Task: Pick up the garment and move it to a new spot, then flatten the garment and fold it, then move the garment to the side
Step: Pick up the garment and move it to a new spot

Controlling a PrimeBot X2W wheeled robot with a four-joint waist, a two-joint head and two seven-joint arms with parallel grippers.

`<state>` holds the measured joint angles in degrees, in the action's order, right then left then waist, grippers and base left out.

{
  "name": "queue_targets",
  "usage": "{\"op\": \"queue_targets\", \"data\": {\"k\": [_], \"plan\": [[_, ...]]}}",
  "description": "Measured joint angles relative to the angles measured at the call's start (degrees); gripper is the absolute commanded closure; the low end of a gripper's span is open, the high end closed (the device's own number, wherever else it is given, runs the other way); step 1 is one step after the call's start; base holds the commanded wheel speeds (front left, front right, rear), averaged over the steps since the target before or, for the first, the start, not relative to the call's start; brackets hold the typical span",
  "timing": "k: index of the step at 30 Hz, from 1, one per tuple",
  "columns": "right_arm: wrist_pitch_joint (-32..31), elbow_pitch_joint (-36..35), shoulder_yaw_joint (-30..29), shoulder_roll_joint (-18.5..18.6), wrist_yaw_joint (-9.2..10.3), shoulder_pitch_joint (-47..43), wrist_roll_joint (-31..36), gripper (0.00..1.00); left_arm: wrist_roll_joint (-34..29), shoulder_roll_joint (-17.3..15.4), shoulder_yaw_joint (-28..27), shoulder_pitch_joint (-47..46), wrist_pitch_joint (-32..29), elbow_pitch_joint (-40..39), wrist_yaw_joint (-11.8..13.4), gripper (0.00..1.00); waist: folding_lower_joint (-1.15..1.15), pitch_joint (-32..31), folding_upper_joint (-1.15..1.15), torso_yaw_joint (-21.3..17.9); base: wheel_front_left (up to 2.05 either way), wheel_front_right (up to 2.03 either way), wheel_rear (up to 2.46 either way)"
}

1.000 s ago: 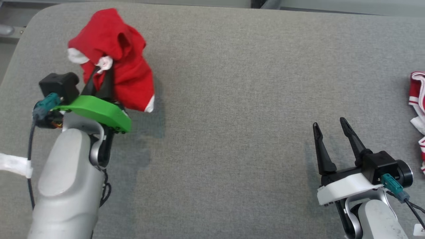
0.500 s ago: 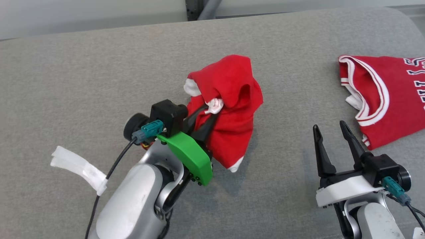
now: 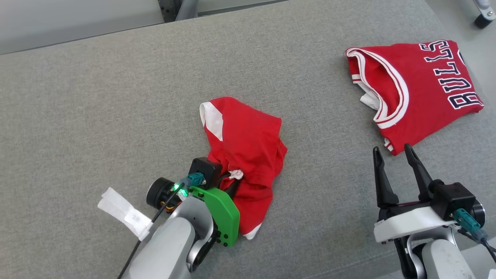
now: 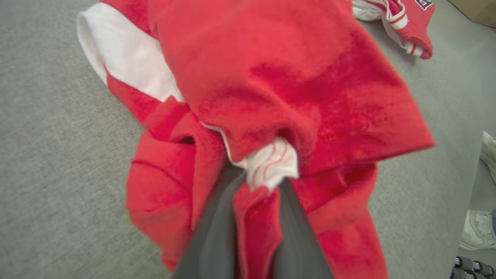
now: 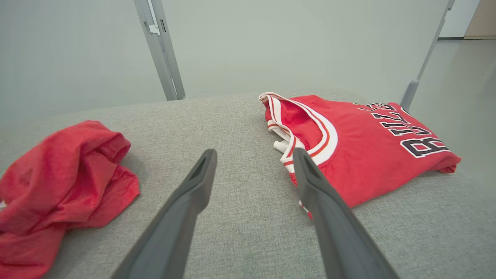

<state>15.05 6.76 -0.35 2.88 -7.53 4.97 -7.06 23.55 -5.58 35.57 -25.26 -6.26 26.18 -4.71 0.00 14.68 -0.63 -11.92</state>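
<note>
The left gripper [image 3: 233,179] is pinched almost closed on a white-edged fold of the garment [image 3: 245,141]. The garment lies crumpled on the grey pad [image 3: 97,100], spreading beyond those fingertips and to their right. The right gripper [image 3: 392,150] has its fingers spread wide and holds nothing. The jersey [image 3: 414,85] lies flat just beyond their tips.

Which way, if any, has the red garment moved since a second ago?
Yes: held by the left claw, the red garment has moved right, much closer to the Bulls jersey.
</note>
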Motion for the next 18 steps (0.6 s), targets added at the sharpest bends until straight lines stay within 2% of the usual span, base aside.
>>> {"op": "queue_targets", "data": {"k": [5,6,7,8,13,18], "plan": [[0.00,-0.04,-0.03,0.00,0.00,0.05,0.41,0.00,1.58,1.53,0.54,-0.77,2.57,3.98,-0.35,1.00,0.00,0.17,0.00,1.55,0.00,0.00,0.00],[0.00,-0.03,0.02,-0.02,0.00,0.07,0.58,0.00,1.91,1.75,0.75,-1.01,2.89,4.17,-0.42,0.75,0.00,0.13,0.00,1.98,0.00,0.00,0.00],[0.00,-0.04,0.19,-0.02,0.00,0.09,0.74,0.00,2.26,1.88,0.82,-1.09,3.44,4.23,-0.45,0.41,0.00,0.06,0.00,2.42,0.00,0.00,0.00],[0.00,-0.03,0.22,-0.03,0.00,0.10,0.82,0.00,2.52,1.98,0.92,-1.09,3.97,4.07,-0.42,0.00,0.00,-0.03,0.00,2.85,0.00,0.00,0.00],[0.01,-0.35,-0.45,-0.04,0.00,0.07,1.26,0.00,3.79,2.13,0.30,0.36,6.25,-1.46,1.24,0.00,0.00,-0.76,0.00,5.04,0.00,0.00,0.00],[0.00,-1.24,-2.12,-0.09,0.00,-0.38,1.78,0.00,4.58,-1.02,-2.03,5.94,8.22,-11.91,3.91,0.00,0.00,-1.95,0.00,7.27,0.00,0.00,0.00]]}}
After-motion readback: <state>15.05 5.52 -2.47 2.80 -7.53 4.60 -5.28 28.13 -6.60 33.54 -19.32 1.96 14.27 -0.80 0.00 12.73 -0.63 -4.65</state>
